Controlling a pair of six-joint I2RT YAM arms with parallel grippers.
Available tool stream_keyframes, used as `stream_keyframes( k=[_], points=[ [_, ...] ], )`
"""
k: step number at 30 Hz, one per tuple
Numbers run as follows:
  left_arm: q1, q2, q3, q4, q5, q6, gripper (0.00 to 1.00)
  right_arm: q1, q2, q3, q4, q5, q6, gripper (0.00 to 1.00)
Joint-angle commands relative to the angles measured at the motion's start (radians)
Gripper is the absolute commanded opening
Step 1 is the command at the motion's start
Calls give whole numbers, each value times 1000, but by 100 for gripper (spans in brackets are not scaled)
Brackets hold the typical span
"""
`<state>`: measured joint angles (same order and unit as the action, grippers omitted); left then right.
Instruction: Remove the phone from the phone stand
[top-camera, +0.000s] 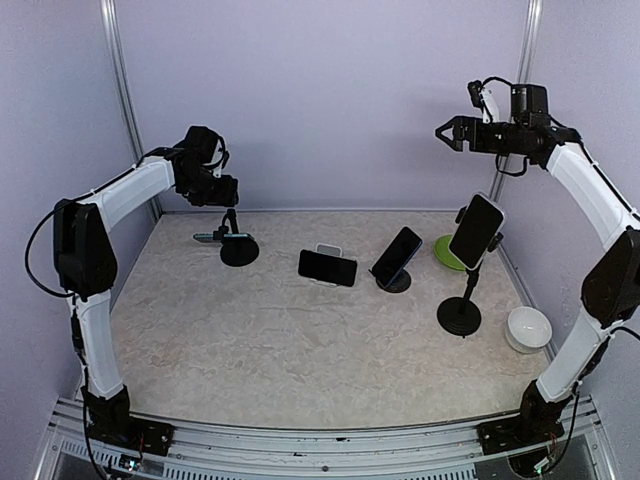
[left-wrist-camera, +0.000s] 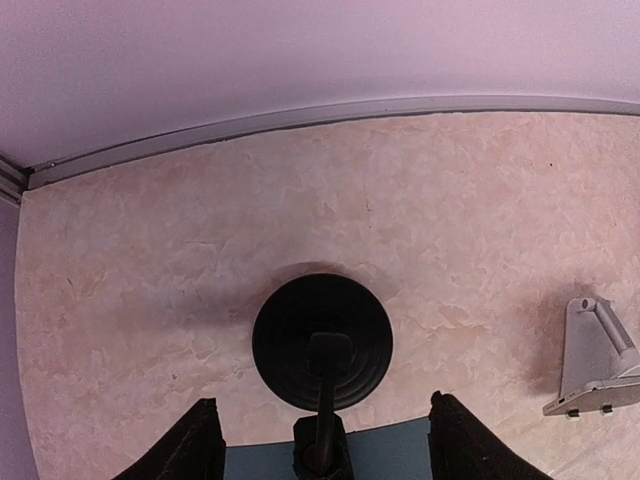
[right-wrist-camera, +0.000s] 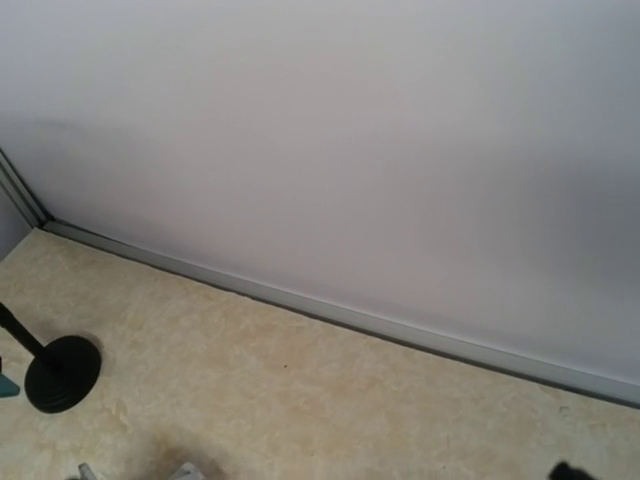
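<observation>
Evidently unfinished: the left tool (left-wrist-camera: 320, 440) straddles the phone (left-wrist-camera: 390, 455), fingers (left-wrist-camera: 190, 445) parted, not yet gripping, stand (left-wrist-camera: 322, 342) just below; right tool (top-camera: 455, 132) released, aloft.

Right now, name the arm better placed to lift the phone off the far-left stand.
Left. The left gripper hangs directly over the phone on the far-left stand, fingers either side. The right gripper is raised high on the opposite side.

No text, label, brand, number or sign can be read on anything here
</observation>
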<state>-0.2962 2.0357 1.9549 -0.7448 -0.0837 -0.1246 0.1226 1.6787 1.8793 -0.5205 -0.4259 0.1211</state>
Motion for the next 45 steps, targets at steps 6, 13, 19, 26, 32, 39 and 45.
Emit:
stream_keyframes(
  k=[6,13,19,26,32,39,45],
  points=[
    [-8,16,-50,-8,-11,54,58,9,-48,-36,47,-1,35,100],
    [-3,16,-76,4,-9,65,48,9,-74,-86,76,-6,60,100],
    [3,43,-77,11,-7,59,43,9,-80,-87,74,-8,70,100],
    [15,55,-78,29,-7,56,33,9,-77,-72,70,-16,77,100],
    [15,41,-100,59,2,56,26,9,-68,-66,61,-29,78,100],
    [19,49,-102,67,7,68,13,9,-51,-24,43,-24,42,100],
    [22,31,-80,46,8,65,0,9,-72,-17,91,-10,27,100]
  ],
)
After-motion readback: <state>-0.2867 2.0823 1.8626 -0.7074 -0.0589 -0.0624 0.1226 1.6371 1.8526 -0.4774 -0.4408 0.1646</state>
